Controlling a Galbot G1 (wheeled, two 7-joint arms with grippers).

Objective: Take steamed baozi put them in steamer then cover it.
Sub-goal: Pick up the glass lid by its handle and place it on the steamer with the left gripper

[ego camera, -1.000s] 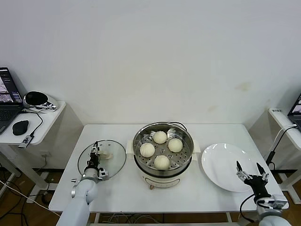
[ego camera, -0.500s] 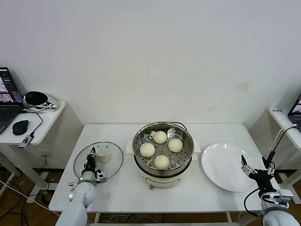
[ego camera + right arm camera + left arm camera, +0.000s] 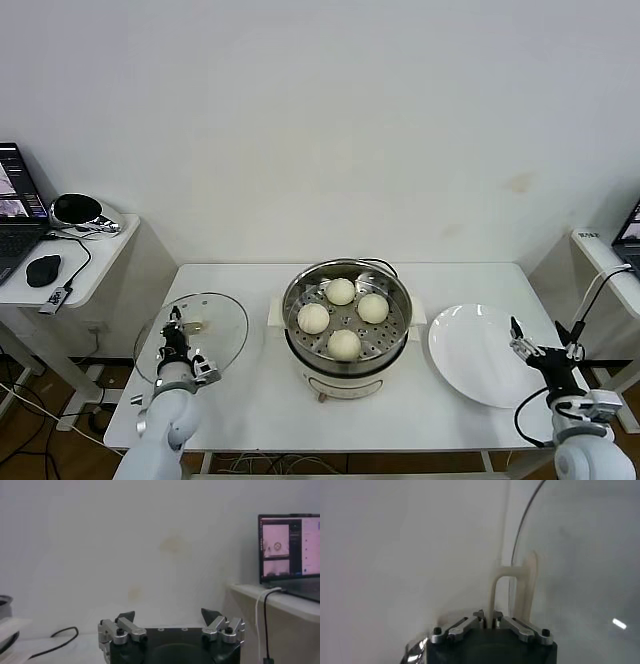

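Now tilted cover (image 3: 197,332), handle (image 3: 512,591) in left claw (image 3: 175,326).

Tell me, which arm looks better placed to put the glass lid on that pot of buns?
The left. Its left gripper is shut on the cover by its handle, beside the steamer. The right gripper hangs open and empty past the plate.

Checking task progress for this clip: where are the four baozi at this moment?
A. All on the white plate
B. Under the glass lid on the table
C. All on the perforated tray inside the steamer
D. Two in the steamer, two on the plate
C: all four baozi sit on the perforated tray inside the steamer, the white plate holds none, and the glass lid, gripped by the left gripper, is off the pot.
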